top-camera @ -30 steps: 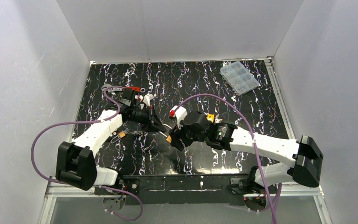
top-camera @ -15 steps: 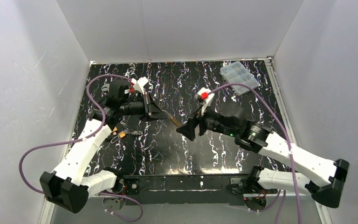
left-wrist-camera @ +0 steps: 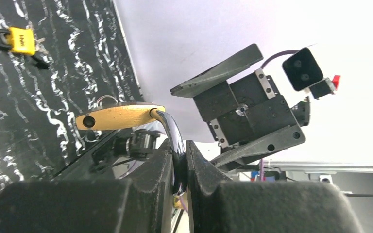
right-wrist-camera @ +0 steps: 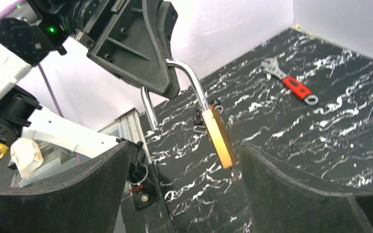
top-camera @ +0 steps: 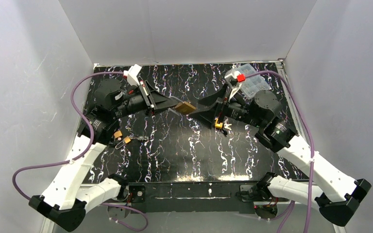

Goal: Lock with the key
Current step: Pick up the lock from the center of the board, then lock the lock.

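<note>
The lock (top-camera: 185, 107) has a brass body and a silver shackle swung open, one leg free. My left gripper (top-camera: 168, 104) is shut on the shackle (left-wrist-camera: 171, 133) and holds the lock in the air over the middle of the table. The brass body (left-wrist-camera: 119, 116) sticks out past my fingertips. My right gripper (top-camera: 202, 110) faces it, open and empty. In the right wrist view the lock (right-wrist-camera: 219, 138) hangs between its fingers, close to the right finger (right-wrist-camera: 291, 189). A small silvery key on a ring and chain (top-camera: 139, 139) lies on the table near the left arm.
Small orange locks (top-camera: 118, 134) lie beside the chain. A yellow-and-black item (top-camera: 218, 124) lies on the table under the right gripper and shows in the left wrist view (left-wrist-camera: 22, 40). A red-handled wrench (right-wrist-camera: 294, 85) lies at the back left. A clear compartment box (top-camera: 256, 85) stands at the back right.
Both arms rose from the table and swung back. My left gripper carried the lock up and toward the back centre. My right gripper turned to face it.
</note>
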Motion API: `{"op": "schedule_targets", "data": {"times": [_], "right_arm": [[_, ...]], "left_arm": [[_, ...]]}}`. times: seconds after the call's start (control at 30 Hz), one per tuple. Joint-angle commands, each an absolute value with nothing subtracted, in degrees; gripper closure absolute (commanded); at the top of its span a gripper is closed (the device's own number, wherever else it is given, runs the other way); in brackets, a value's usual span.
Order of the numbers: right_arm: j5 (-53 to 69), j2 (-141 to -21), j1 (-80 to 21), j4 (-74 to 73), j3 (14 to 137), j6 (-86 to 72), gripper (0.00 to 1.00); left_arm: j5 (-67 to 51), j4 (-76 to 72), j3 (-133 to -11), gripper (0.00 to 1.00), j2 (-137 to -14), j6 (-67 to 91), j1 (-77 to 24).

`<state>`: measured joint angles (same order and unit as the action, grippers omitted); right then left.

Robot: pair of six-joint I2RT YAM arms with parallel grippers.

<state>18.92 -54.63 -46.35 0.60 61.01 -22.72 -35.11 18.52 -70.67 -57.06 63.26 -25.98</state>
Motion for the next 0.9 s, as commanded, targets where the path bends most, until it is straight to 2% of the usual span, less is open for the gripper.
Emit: {"op": "schedule_targets", "data": {"times": [0.0, 0.3, 0.57, 0.87], "right_arm": [[24.16, -55.79, -44.26, 7.70, 67.22, -23.96, 0.12], [27.87, -56.59, -40.01, 10.09, 69.38, -25.35, 0.13], [31.63, -57.32, -39.62, 15.47, 66.63, -29.86, 0.24], [30.41, -55.60, -39.64, 18.59, 62.18, -33.17, 0.29]], "left_arm": [[-30.29, 8.83, -77.35, 1.00, -55.88, 71.04, -29.33], [-28.04, 6.43, -83.68, 1.00, -59.51, 73.54, -33.16], [-26.37, 3.47, -84.33, 1.00, -60.73, 74.49, -35.79], [-23.74, 2.33, -84.24, 1.00, -60.56, 74.25, -38.40]]}}
